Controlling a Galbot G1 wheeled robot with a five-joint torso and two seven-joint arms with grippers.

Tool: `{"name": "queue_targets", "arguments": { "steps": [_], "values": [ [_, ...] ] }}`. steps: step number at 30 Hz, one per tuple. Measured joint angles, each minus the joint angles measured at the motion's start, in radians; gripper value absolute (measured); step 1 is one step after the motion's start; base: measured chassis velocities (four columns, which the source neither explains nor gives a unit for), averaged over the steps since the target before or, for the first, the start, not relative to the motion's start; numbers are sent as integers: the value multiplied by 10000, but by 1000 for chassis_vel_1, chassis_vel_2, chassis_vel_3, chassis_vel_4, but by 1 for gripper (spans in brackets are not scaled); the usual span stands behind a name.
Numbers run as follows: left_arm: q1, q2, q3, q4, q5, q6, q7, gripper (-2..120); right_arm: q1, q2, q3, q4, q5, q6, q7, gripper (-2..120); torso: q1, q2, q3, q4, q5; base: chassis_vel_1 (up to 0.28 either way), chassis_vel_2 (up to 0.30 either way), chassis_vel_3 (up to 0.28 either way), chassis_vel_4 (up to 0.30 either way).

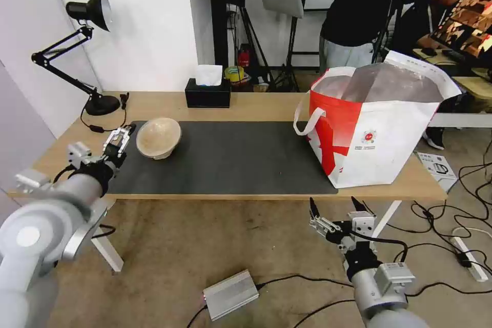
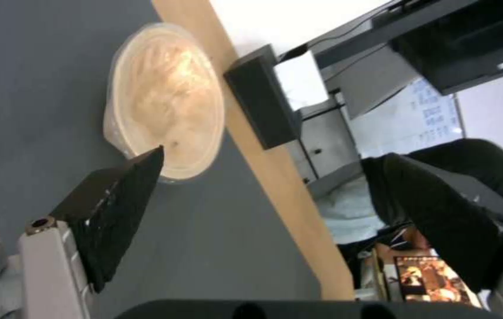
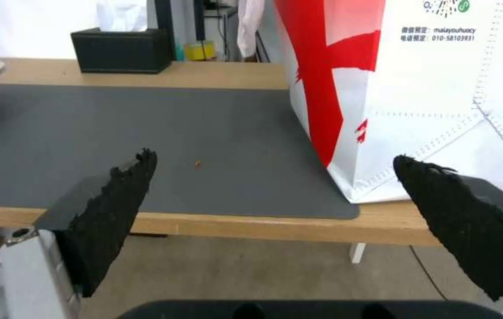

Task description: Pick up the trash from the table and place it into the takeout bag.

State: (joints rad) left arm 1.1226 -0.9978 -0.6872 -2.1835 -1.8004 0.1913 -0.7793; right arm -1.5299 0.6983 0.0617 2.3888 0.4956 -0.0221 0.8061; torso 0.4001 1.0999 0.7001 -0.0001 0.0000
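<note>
The left claw is hovering released, fingers spread, just beside the beige paper-pulp bowl, which is sitting tilted at the left end of the dark grey mat on the surface. The step in hand looks like the approach to that bowl; next it calls for closing on the rim. The right claw is waiting released in front of the surface's front edge, near the takeout bag.

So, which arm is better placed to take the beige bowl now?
The left. The left gripper hovers open right beside the beige bowl on the dark mat. The right gripper hangs open in front of the table edge, near the takeout bag, far from the bowl.
</note>
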Motion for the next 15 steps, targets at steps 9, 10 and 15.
{"name": "queue_targets", "arguments": {
  "steps": [9, 10, 15],
  "values": [
    [-448, 10, 418, 809, 128, 81, -85, 100, 0, 0, 0, 0, 0, 0, 0, 100, 0, 0, -2, 1, 0, 0, 0, 0, 0],
    [-448, 10, 418, 809, 128, 81, -85, 100, 0, 0, 0, 0, 0, 0, 0, 100, 0, 0, -2, 1, 0, 0, 0, 0, 0],
    [-471, 80, 432, 970, 202, 81, -170, 100, 0, 0, 0, 0, 0, 0, 0, 100, 0, 0, -1, 2, 0, 0, 0, 0, 0]
  ]
}}
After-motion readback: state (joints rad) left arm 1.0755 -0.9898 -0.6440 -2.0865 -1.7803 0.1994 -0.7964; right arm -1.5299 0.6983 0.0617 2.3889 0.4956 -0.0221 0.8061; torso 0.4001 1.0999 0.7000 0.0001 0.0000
